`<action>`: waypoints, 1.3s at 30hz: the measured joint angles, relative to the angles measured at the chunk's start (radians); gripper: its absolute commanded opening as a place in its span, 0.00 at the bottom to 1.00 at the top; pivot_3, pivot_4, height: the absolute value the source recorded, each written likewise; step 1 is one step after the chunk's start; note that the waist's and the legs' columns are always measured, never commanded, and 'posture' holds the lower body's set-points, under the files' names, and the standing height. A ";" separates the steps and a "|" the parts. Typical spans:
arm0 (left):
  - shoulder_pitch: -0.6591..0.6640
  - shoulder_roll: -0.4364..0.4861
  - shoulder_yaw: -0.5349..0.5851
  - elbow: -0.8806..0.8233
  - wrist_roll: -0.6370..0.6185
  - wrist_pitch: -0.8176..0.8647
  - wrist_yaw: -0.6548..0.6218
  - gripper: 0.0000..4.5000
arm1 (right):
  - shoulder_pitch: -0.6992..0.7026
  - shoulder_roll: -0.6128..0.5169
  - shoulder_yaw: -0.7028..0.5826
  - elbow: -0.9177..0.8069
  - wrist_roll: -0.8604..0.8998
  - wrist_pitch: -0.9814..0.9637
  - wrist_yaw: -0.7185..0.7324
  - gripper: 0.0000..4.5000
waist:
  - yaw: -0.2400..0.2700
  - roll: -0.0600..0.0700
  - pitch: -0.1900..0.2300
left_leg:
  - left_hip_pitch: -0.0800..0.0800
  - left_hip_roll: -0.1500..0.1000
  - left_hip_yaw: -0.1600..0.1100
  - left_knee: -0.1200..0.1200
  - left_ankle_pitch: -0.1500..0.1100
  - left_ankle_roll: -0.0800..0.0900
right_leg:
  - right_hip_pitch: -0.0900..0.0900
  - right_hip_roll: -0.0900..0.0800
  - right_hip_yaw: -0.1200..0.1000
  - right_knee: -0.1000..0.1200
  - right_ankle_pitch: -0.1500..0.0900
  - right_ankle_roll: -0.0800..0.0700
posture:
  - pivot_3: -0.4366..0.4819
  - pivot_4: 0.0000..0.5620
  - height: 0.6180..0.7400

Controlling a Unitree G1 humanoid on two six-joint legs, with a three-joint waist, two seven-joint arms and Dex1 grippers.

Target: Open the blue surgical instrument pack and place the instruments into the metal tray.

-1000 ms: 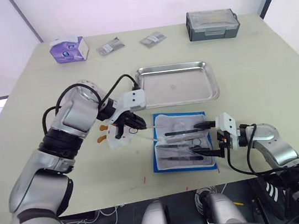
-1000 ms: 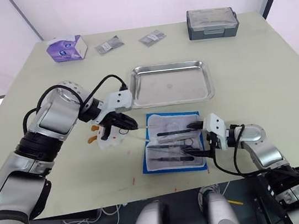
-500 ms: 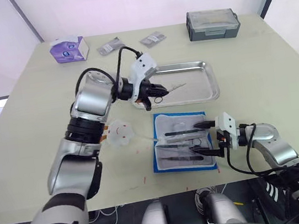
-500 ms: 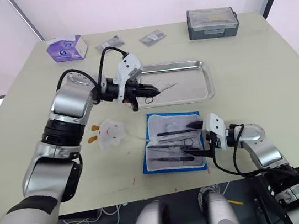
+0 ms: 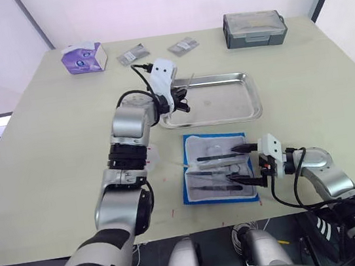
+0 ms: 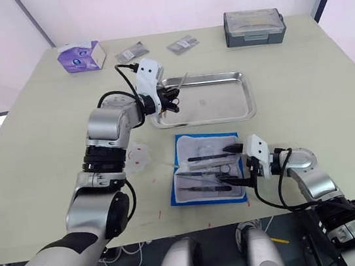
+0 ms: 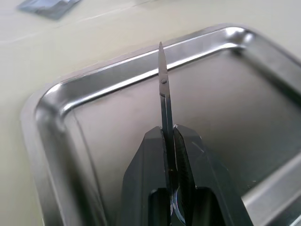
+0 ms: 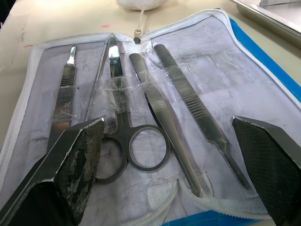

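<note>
We see the left end effector (image 7: 168, 141) clamped on scissors (image 7: 162, 89) over the tray (image 5: 252, 99); right end effector (image 5: 242, 162) spread wide, holding nothing, over the open pack (image 5: 195, 200).

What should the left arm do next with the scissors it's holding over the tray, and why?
Probably lower the scissors a little and open the fingers to release them. The left gripper is shut on them above the near-left corner of the metal tray, which looks bare, so a short drop should land them inside the rim. More instruments wait in the open blue surgical instrument pack, near the open right gripper.
</note>
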 measured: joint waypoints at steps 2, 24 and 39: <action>0.001 -0.008 0.001 0.014 0.002 -0.011 0.022 0.01 | 0.000 0.000 0.000 0.000 0.000 0.000 0.000 1.00 | 0.000 0.000 0.000 | 0.000 0.000 0.000 0.000 0.001 -0.001 | 0.000 0.000 0.000 0.000 0.000 0.000 | 0.48 0.27 0.89; -0.061 -0.128 0.072 0.398 0.020 -0.224 0.356 0.01 | 0.002 -0.002 -0.002 -0.001 0.000 0.001 0.000 1.00 | 0.001 0.000 0.000 | 0.000 -0.001 0.000 0.000 0.001 -0.002 | 0.000 0.000 0.000 0.000 0.000 0.000 | 0.48 0.27 0.89; -0.064 -0.134 0.089 0.383 -0.011 -0.208 0.372 0.78 | 0.003 -0.001 -0.001 -0.002 0.001 0.001 -0.002 1.00 | 0.000 0.000 0.000 | 0.000 -0.001 0.000 0.000 0.002 -0.004 | 0.001 0.000 -0.001 0.000 0.000 0.000 | 0.48 0.27 0.89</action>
